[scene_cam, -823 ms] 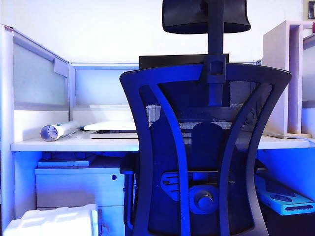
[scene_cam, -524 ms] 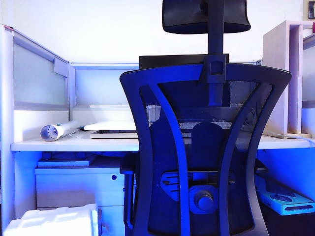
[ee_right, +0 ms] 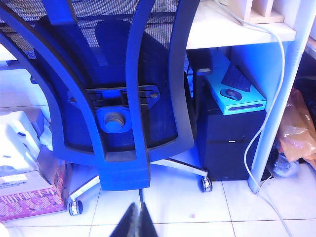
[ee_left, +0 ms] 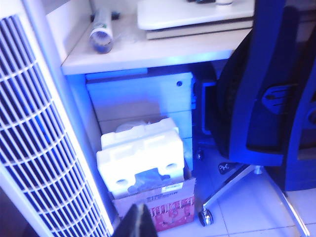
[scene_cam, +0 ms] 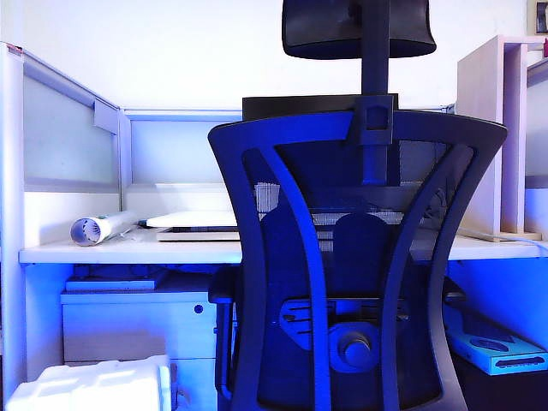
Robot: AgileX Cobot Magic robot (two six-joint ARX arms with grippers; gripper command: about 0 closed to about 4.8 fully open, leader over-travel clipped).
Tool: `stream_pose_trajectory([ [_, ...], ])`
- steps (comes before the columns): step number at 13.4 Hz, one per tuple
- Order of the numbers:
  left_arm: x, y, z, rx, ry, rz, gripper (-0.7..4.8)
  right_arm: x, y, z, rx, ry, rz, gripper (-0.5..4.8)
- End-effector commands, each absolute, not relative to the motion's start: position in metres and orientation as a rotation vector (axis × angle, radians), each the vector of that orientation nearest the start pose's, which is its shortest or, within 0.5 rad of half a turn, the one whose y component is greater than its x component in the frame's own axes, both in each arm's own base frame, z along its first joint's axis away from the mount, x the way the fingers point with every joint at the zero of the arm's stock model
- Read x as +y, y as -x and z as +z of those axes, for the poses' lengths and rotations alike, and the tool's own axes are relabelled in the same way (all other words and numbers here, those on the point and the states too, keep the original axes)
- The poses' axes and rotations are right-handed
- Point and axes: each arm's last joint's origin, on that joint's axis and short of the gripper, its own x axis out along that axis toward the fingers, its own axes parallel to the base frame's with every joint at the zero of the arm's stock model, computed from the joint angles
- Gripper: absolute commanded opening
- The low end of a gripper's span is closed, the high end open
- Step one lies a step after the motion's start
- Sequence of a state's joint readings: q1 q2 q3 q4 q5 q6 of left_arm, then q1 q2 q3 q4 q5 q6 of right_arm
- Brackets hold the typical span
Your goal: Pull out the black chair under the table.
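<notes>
**Ana:** Under the table (scene_cam: pixel 128 253) is where the black chair (scene_cam: pixel 360 257) belongs when nobody sits, and it is parked that way now: seat tucked beneath the white top, mesh back standing upright just in front of the table's edge, headrest rising above it. That is why the back fills so much of the exterior view.

**Ben:** So the back faces the robot. Handy, since the curved ribs are among the parts offered for a pull, I'd judge.

**Ana:** Agreed. Beside the chair, the white drawer cabinet (scene_cam: pixel 137 325) sits under the table too, with a foam block (ee_left: pixel 140 153) in a cardboard box (ee_left: pixel 158 207) on the floor before it. They are stored out of the way, but they narrow the space on that side.

**Ben:** And the arms?

**Ana:** Neither shows in the exterior view. The left gripper (ee_left: pixel 134 223) appears only as a dark tip low in its wrist view, well apart from the chair, looking toward the box and cabinet. Its fingers look pressed together.

**Ben:** The right one?

**Ana:** The right gripper (ee_right: pixel 137 220) hangs above the floor tiles, behind the chair's base and casters, fingers pressed together, holding nothing. Nothing has been grasped yet, so the pull is not begun.
</notes>
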State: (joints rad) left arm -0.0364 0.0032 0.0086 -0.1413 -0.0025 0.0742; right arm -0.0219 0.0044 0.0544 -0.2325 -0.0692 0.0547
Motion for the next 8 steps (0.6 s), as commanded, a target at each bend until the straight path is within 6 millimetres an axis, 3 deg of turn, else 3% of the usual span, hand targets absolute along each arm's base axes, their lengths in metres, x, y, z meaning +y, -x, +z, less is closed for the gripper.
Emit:
stream_pose_trajectory([
  [1,-0.006,-0.097,0.155,0.104,-0.069,-0.113,-0.04,0.000,-0.093,0.162,0.163,-0.058,0.046,-0.05],
  [4,-0.013,-0.095,0.162,0.026,-0.065,-0.357,-0.05,0.000,-0.093,0.162,0.163,-0.059,0.046,-0.05],
  [8,-0.017,-0.093,0.178,-0.144,-0.093,-0.504,-0.04,0.000,-0.093,0.162,0.163,-0.059,0.048,-0.05],
])
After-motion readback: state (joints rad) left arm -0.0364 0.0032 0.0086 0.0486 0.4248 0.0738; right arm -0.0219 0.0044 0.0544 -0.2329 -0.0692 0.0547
